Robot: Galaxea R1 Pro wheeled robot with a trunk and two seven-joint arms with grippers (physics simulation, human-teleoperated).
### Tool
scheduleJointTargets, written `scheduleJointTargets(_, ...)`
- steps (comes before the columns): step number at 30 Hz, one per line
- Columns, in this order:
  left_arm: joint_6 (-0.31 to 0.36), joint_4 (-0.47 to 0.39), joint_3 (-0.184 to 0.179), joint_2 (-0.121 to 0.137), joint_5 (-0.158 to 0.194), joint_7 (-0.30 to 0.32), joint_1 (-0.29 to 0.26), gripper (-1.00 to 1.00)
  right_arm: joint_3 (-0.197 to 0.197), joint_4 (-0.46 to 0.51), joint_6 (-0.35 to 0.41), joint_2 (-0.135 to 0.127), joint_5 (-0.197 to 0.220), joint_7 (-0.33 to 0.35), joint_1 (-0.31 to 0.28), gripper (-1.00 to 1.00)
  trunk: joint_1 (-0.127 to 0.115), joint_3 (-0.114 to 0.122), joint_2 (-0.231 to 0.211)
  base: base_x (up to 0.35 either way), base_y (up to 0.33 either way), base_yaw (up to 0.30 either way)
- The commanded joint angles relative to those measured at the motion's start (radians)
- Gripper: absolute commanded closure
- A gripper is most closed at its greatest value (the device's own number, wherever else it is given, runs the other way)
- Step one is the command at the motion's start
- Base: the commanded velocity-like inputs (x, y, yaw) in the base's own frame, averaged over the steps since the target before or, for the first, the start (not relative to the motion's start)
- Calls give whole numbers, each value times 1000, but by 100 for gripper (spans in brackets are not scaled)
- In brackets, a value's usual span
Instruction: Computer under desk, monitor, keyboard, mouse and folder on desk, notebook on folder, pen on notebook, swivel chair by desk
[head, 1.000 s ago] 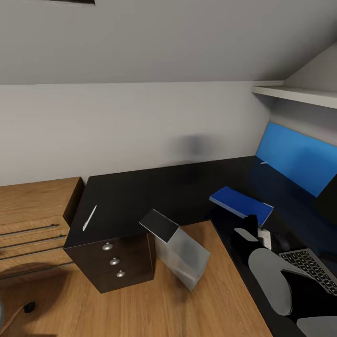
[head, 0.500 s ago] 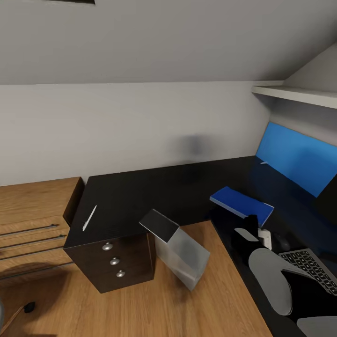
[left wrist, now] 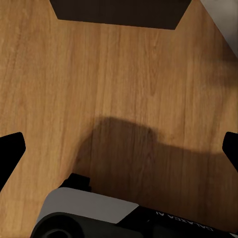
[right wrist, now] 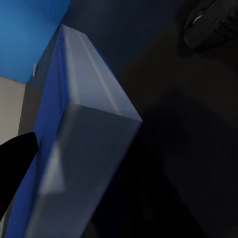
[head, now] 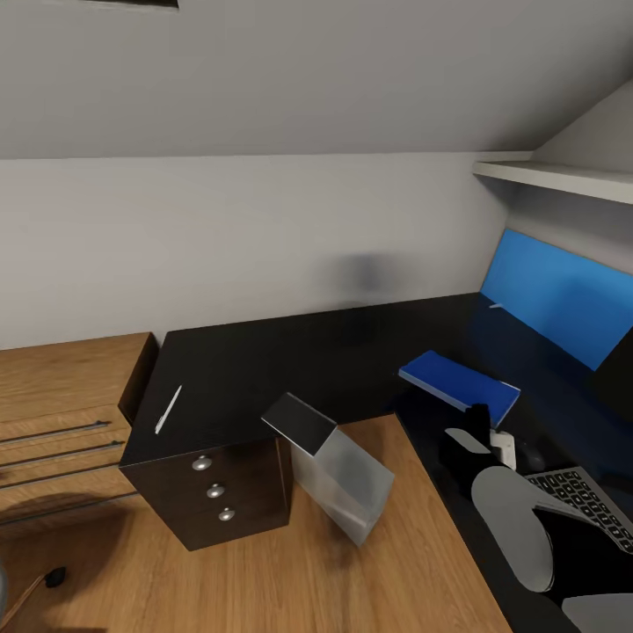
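One blue folder (head: 459,384), one pen (head: 168,410) at 9 o'clock, one keyboard (head: 587,505) on the bench (head: 290,360); right gripper (head: 476,428) jaws unclear, left gripper (left wrist: 119,148) jaws wide.

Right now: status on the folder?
Folder tilted, not flat on desk, right pincer at its near edge. Mouse beside. Nothing blocking.

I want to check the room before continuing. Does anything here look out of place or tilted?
Yes. The computer is tipped over at a slant on the wooden floor beside the drawer unit of the desk, not standing upright. Also, the pen lies alone on the far left end of the desk, well apart from the folder.
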State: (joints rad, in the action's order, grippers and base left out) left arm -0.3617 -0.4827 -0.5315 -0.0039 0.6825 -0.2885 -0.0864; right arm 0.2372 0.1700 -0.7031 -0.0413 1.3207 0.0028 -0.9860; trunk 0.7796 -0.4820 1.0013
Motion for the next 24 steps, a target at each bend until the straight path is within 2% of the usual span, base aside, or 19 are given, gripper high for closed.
scheduleJointTargets(1, -5, 0, -8, 1, 6, -8, -1, -100, -3, 0, -3, 0, 6, 0, -1, 100, 0, -1, 1, 0, 0, 0)
scheduleJointTargets(10, -5, 0, -8, 1, 6, -8, -1, -100, -3, 0, -3, 0, 7, -1, 0, 100, 0, -1, 1, 0, 0, 0)
scheduleJointTargets(11, -5, 0, -8, 1, 6, -8, -1, -100, -3, 0, -3, 0, 7, -1, 0, -100, 0, -1, 1, 0, 0, 0)
scheduleJointTargets(24, -6, 0, -8, 1, 6, -8, -1, -100, -3, 0, -1, -2, 8, -1, -1, -100, 0, -1, 1, 0, 0, 0)
